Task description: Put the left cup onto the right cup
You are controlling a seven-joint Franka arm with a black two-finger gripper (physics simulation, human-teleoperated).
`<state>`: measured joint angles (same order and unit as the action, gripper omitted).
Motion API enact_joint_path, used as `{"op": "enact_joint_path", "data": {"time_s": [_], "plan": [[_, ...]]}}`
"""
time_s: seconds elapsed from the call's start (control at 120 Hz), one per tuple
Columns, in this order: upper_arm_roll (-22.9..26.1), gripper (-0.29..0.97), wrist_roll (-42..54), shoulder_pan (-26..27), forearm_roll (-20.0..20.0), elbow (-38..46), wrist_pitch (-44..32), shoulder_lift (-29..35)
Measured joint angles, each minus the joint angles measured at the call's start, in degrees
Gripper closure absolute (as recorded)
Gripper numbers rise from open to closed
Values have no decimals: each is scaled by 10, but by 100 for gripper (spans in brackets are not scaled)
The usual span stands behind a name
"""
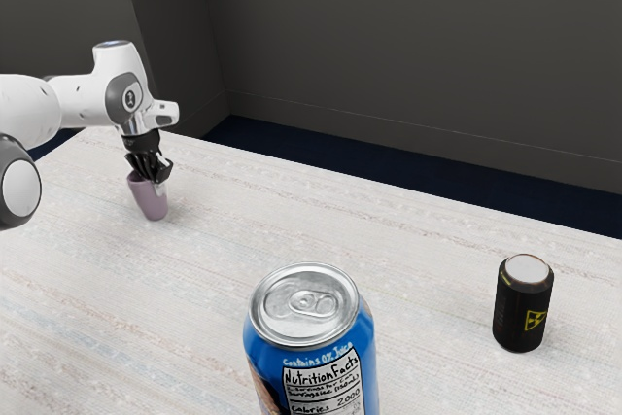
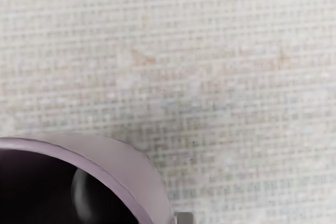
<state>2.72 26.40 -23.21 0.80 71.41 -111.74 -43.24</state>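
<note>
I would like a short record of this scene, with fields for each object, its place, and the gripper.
cup: lilac cup, upright on the table, at the exterior view's left
gripper: at the cup's rim, reaching down from above
can: blue soda can, upright, nearest the exterior camera
container: black container, white top, yellow hazard sign, upright at the exterior view's right, apart from the others
stacking: not yet done

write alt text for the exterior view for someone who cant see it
The white arm's gripper sits at the rim of a mauve cup on a pale table, at the exterior view's left. A blue can stands in the foreground, a black cylinder at the exterior view's right.
</note>
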Motion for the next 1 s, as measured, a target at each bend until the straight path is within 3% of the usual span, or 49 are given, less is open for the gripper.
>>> {"op": "enact_joint_path", "data": {"time_s": [0.267,0.633,0.85,1.0], "plan": [[2,78,-1,14,5,24,8,48],[5,78,-16,106,14,229,-2,241],[100,78,-52,108,45,333,-23,335],[183,78,-84,73,62,387,-32,392]]}}
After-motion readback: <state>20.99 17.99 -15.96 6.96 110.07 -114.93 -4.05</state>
